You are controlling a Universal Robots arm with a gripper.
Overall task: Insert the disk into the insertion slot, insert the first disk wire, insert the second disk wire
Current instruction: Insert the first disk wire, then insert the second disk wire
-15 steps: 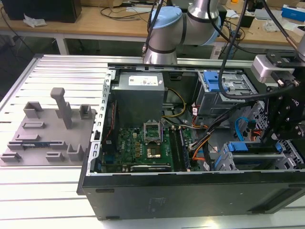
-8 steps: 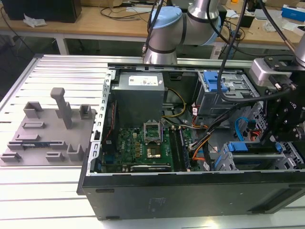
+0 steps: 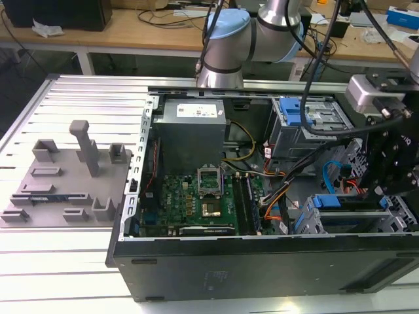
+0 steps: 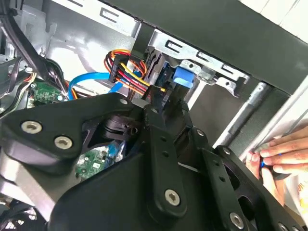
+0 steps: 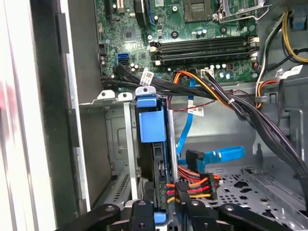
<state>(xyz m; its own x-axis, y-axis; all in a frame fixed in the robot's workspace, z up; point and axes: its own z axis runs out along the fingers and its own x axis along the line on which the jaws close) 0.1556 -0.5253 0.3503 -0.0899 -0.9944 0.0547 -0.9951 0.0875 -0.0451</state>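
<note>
The disk [image 5: 151, 126] stands edge-on in the insertion slot [image 5: 118, 139] of the grey drive cage, its blue carrier tab facing out. In the exterior view the blue carrier [image 3: 325, 201] sits in the lower cage at the case's right. My gripper [image 5: 166, 208] hovers right at the disk's end, part open around a black connector [image 5: 183, 188] with red, orange and yellow wires. The second wrist view shows the same wire bundle [image 4: 126, 67] running up to my gripper [image 4: 163, 98] beside the blue tab [image 4: 185, 77]. A blue flat cable [image 5: 219, 155] with a black plug lies loose nearby.
Motherboard [image 3: 196, 196] and power supply [image 3: 190, 131] fill the open case. An upper cage carries a blue latch [image 3: 291, 111]. Thick black cable bundles [image 5: 269, 125] cross beside the disk. A person's hand [image 4: 276, 156] rests outside the case wall. A grey fixture plate [image 3: 65, 176] lies at the exterior view's left.
</note>
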